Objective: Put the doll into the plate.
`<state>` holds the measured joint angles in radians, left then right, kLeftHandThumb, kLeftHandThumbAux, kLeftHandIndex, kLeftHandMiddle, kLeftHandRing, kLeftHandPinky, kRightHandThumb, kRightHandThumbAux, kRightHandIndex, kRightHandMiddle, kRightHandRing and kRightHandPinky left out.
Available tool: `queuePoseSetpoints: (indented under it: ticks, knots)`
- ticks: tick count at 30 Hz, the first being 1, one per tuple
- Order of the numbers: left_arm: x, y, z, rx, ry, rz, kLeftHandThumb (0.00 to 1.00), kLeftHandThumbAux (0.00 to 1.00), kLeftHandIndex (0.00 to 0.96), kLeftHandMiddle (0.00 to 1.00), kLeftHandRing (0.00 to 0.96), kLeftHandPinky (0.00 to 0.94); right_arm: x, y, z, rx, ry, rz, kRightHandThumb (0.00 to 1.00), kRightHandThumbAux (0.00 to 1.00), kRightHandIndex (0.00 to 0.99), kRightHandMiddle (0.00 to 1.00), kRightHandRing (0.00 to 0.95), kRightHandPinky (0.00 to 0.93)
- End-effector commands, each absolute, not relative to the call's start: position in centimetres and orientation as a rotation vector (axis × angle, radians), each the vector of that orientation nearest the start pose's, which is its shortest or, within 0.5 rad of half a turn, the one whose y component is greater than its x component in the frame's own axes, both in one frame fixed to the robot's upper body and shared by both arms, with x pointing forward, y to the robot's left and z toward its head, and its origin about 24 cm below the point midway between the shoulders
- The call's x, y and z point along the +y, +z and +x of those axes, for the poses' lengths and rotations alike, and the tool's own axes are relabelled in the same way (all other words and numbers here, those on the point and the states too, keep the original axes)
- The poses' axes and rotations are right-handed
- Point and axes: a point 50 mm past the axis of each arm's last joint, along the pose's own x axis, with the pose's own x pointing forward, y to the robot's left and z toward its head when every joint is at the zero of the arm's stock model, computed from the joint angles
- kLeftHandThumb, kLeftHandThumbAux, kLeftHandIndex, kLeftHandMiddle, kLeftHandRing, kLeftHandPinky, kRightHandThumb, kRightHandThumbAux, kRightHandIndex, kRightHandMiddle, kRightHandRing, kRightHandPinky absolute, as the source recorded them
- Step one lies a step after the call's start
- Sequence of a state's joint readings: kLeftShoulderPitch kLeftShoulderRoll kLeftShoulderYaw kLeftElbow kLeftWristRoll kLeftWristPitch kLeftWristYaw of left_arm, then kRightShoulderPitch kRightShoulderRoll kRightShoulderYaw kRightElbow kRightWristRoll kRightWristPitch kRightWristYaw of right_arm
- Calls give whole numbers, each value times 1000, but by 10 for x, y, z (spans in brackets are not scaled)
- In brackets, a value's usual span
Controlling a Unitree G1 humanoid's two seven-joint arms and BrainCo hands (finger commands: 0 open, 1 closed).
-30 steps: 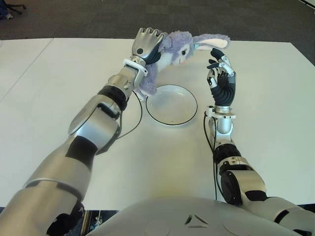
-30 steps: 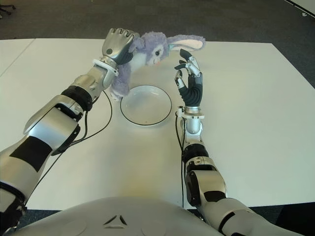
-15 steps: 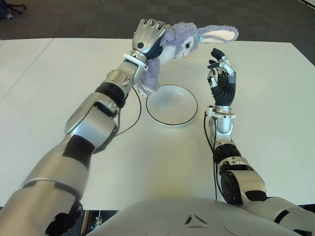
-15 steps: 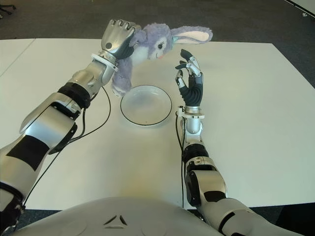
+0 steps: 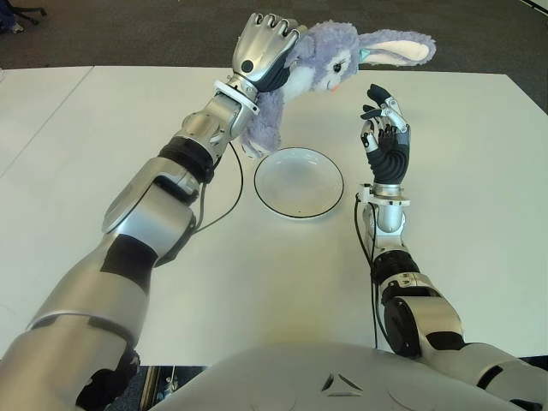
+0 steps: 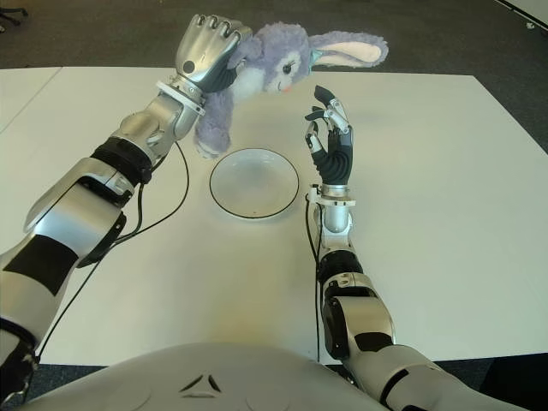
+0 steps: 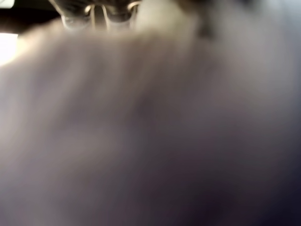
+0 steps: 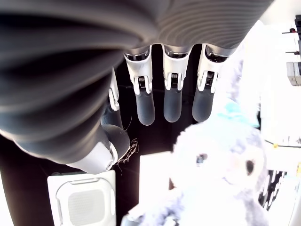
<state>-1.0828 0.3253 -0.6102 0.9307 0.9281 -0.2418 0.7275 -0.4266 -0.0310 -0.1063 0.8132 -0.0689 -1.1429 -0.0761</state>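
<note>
A lilac plush rabbit doll (image 5: 330,62) with long pink-lined ears hangs in the air, gripped by my left hand (image 5: 265,50), whose fingers are curled around its back. Its body (image 6: 212,120) dangles above the table just left of the plate's far rim. The white plate (image 5: 298,182) with a dark edge sits at the table's centre with nothing in it. My right hand (image 5: 384,128) stands upright just right of the plate, fingers loosely extended and holding nothing. The doll's fur fills the left wrist view, and its face (image 8: 221,165) shows in the right wrist view.
The white table (image 5: 103,171) spreads wide on both sides of the plate. A black cable (image 5: 224,201) runs along my left forearm over the table. Dark carpet (image 5: 128,34) lies beyond the far edge.
My left hand has lifted the doll higher and slightly right, so its head and ears now sit above the table's far edge. My right hand has not moved.
</note>
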Motion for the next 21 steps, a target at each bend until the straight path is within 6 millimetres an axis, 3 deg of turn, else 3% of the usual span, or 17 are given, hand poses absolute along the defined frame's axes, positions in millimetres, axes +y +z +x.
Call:
queuePoseSetpoints:
  ticks: [1,21]
  knots:
    - [79,205,361,-1251,-17,1464,738,696,442,819,831,853,-123,-119,102,362,-131,73,707,718,420,185,153,213]
    - [87,199,334,-1196,-149,1468,739,696,442,811,820,843,-125,-116,103,326,-139,77,709,717,420,173,166,254]
